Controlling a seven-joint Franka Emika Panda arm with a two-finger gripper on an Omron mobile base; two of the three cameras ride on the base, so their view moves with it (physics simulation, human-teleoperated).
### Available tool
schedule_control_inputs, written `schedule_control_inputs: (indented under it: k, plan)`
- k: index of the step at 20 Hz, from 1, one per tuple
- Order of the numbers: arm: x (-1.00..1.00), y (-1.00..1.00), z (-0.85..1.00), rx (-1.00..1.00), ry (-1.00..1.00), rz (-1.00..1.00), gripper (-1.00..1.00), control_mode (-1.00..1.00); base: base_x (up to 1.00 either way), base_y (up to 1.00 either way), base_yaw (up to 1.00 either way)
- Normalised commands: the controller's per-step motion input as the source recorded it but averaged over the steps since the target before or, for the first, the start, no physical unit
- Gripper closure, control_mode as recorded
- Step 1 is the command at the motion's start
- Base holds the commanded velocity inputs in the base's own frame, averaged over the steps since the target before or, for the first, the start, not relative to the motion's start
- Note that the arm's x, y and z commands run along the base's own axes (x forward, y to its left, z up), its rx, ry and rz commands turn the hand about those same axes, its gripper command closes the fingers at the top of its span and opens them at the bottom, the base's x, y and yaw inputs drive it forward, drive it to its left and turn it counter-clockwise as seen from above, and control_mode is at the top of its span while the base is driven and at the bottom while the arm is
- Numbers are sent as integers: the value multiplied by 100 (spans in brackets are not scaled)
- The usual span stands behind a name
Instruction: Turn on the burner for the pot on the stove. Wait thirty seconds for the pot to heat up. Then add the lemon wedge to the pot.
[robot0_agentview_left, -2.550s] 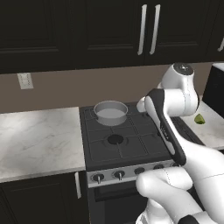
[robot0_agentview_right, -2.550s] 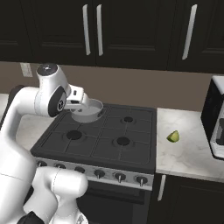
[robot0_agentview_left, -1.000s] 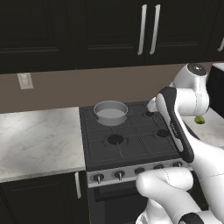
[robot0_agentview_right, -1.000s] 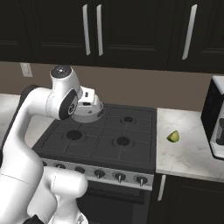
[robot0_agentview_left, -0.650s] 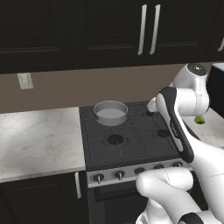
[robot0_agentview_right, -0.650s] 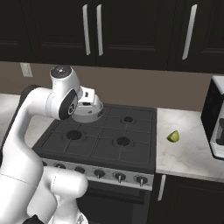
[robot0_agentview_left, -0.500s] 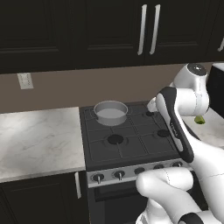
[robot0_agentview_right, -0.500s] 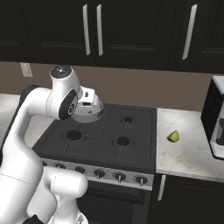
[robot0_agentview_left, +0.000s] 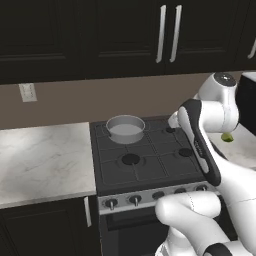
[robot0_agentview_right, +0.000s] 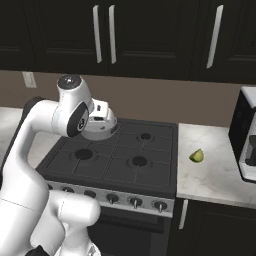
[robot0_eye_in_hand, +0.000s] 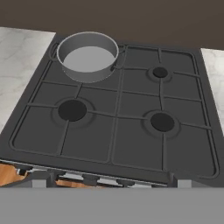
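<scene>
Fingers (robot0_eye_in_hand: 177, 178) wide, empty, high over the stove (robot0_agentview_left: 150, 165). Arm swung right, now frozen for a second: likely the heating wait. Pot (robot0_agentview_left: 125, 129) back-left; lemon (robot0_agentview_right: 197, 156) on the right surface (robot0_agentview_right: 210, 175).

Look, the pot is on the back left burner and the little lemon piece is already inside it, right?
Not quite. The pot is on the stove's back left burner, but the hand view shows it empty. The right base view shows the lemon wedge on the counter right of the stove.
</scene>
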Motion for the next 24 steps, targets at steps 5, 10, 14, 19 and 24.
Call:
schedule_control_inputs:
  k: [5, 10, 14, 19, 24]
  plan:
    - [0, 0, 0, 0, 0, 0, -100, 100, -2, -46, 0]
    - [0, 0, 0, 0, 0, 0, -100, 100, 0, -38, 0]
    - [0, 0, 0, 0, 0, 0, -100, 100, 0, -32, 0]
    - [0, 0, 0, 0, 0, 0, -100, 100, 0, -32, 0]
    - [0, 0, 0, 0, 0, 0, -100, 100, 0, -38, 0]
